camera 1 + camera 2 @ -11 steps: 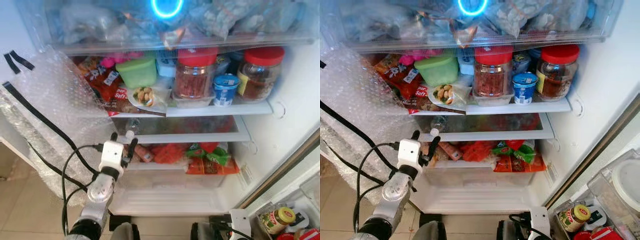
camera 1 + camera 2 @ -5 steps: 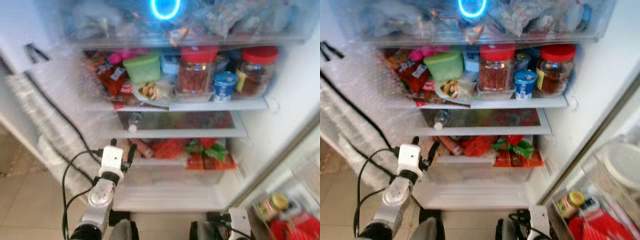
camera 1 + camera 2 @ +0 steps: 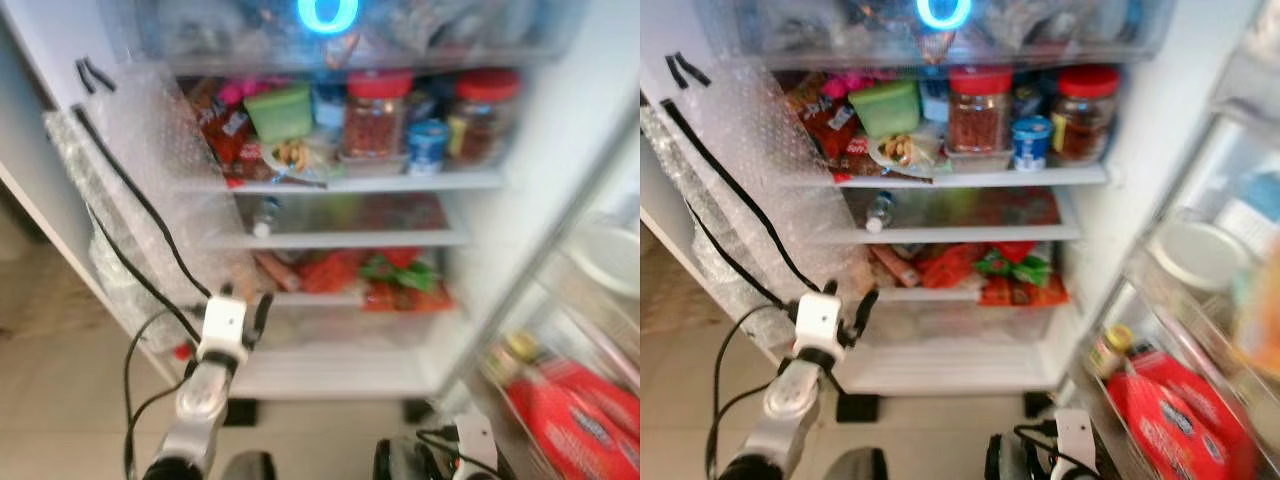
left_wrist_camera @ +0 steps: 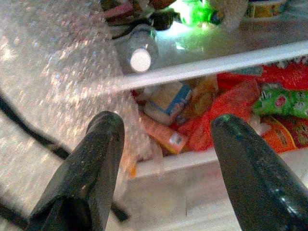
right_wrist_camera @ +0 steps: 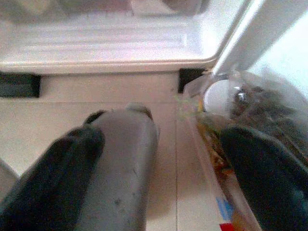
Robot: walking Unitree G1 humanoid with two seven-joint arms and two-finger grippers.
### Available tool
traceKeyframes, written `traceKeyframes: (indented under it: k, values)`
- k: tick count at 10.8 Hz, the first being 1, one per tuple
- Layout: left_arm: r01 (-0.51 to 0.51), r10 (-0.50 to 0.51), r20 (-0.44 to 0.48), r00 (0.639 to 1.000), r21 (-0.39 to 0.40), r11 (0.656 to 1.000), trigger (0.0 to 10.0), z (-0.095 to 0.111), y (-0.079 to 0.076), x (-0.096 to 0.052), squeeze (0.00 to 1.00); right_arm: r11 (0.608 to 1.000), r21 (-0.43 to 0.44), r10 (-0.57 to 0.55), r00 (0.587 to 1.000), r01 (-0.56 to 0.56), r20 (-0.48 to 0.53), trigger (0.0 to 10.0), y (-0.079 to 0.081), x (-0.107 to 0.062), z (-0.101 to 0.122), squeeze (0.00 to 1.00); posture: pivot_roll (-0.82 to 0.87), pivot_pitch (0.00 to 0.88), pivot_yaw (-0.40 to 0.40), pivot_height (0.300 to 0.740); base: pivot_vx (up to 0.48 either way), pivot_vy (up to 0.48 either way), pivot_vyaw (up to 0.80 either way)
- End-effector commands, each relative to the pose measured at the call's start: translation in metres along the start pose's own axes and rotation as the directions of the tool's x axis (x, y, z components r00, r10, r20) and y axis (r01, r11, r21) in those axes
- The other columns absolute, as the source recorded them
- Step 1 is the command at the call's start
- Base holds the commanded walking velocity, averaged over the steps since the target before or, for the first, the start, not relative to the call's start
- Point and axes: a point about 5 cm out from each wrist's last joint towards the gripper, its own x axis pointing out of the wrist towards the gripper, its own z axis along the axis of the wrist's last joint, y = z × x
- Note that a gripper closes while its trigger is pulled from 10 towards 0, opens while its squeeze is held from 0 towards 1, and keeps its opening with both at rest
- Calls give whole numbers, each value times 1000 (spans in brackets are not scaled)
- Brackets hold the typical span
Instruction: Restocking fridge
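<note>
Down low in front of the open fridge point(image 3: 1120, 150), the left end effector point(image 3: 240, 300) is held up with its two black fingers point(image 4: 96, 159) spread wide and nothing between them. Straight ahead of it, at about 12 o'clock and a little up, a small bottle point(image 4: 141, 50) lies on its side on the glass shelf point(image 3: 960, 232), its white cap pointing at the end effector, so the left arm looks much nearer to it. The right end effector point(image 5: 159, 159) hangs low by the floor point(image 5: 110, 96), its fingers apart and empty, next to the door rack point(image 3: 1180, 400) at about 4 o'clock.
</note>
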Motion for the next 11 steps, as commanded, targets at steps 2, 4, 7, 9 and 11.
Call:
traceKeyframes:
  k: [2, 4, 7, 9, 11]
  values:
    - [-33, 32, -161, 986, 0, 999, 10000, -27, 11, -15, 0, 1000, 8, 31, 994, -30, -109, 10000, 8, -5, -27, 0, -25, 49, 64, 626, -156, 0, 0]
    - [-65, 73, -371, 926, 36, 997, 10000, -61, 31, -36, 0, 1000, 9, 29, 994, -29, -108, 10000, 8, -5, -27, 0, -24, 56, 61, 626, 0, 0, 0]
    - [-196, 190, -677, 711, 69, 978, 10000, -110, 63, -95, 0, 1000, 3, 31, 993, -31, -112, 10000, 8, -5, -27, 0, -11, 61, 56, 626, 0, 0, 0]
    - [-128, 153, -772, 617, 93, 987, 10000, -126, 54, -119, 0, 1000, 2, 30, 993, -30, -112, 10000, 7, -5, -26, 0, -11, 63, 54, 626, 0, 139, 0]
    - [-155, 147, -793, 591, 68, 986, 10000, -131, 45, -126, 0, 1000, 4, 29, 993, -29, -115, 10000, 7, -5, -27, 0, -18, 64, 55, 626, 0, 480, 0]
